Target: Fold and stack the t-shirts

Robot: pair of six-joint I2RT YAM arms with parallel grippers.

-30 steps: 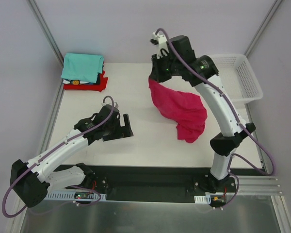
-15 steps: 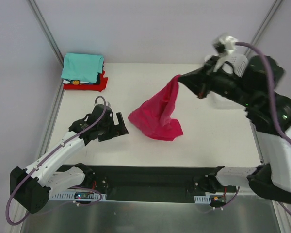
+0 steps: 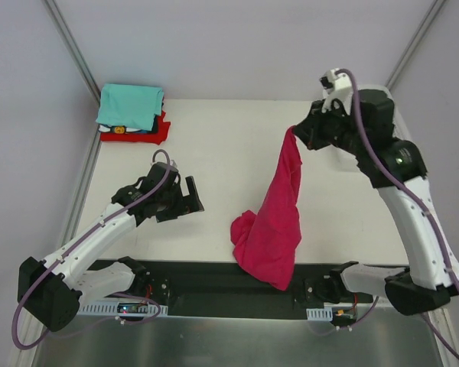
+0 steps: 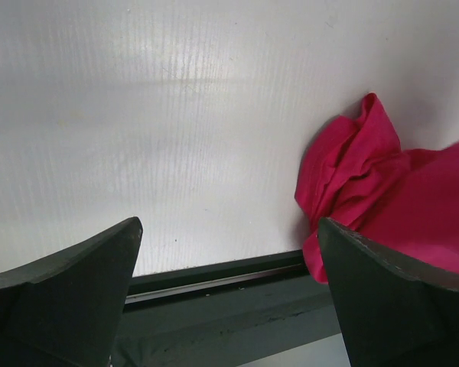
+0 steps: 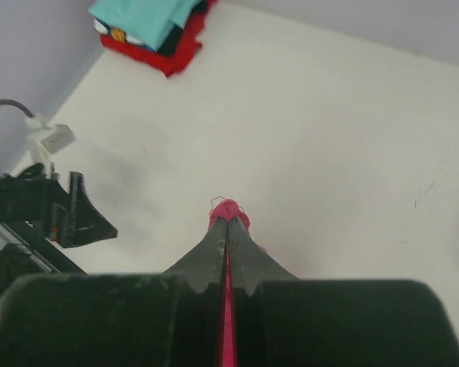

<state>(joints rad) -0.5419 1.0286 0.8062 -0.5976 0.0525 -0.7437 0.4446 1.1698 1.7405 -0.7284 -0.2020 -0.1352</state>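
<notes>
**Pink shirt swung to the near edge**

Top view: the magenta t-shirt [image 3: 279,214] has swung nearer and hangs from the clenched right fingers [image 3: 297,131] down to the front edge of the worktop [image 3: 229,145]. The left fingers [image 3: 190,197] are released and empty.
Left wrist: the crumpled end shows, lying at that edge.
Right wrist: the folded t-shirts [image 5: 153,27] lie in the far left corner.

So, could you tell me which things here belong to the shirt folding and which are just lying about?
Job:
pink shirt, hanging from the shut right claw
folded pile: teal shirt on top, red shirt beneath
open left claw

Just there:
table
base rail
frame post
</notes>
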